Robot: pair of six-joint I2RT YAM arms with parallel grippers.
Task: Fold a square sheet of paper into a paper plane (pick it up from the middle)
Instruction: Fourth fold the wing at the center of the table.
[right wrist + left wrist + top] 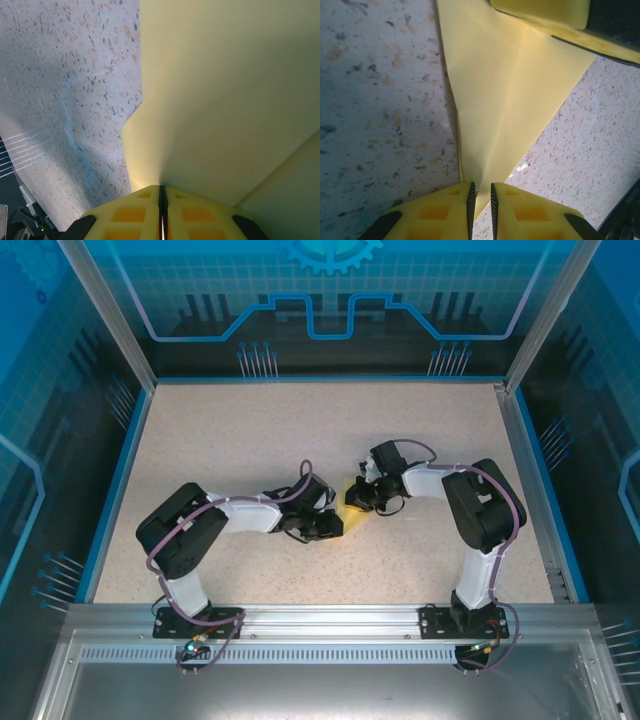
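Note:
The pale-yellow sheet of paper (354,504) lies at the table's middle, folded into a narrow pointed triangle (505,90) with a crease down its centre, like a paper plane. Its tip reaches between the jaws of my left gripper (480,200), which stand a narrow gap apart, with table showing through the gap. My right gripper (163,200) is nearly closed over the paper's (225,100) wider part. One right finger (545,12) shows at the top of the left wrist view. In the top view the left gripper (338,524) and right gripper (360,498) meet over the paper.
The speckled beige tabletop (250,430) stretches free on all sides of the paper. Blue rails (115,490) and transparent walls border it. Both arm bases stand on the metal bar (330,615) at the near edge.

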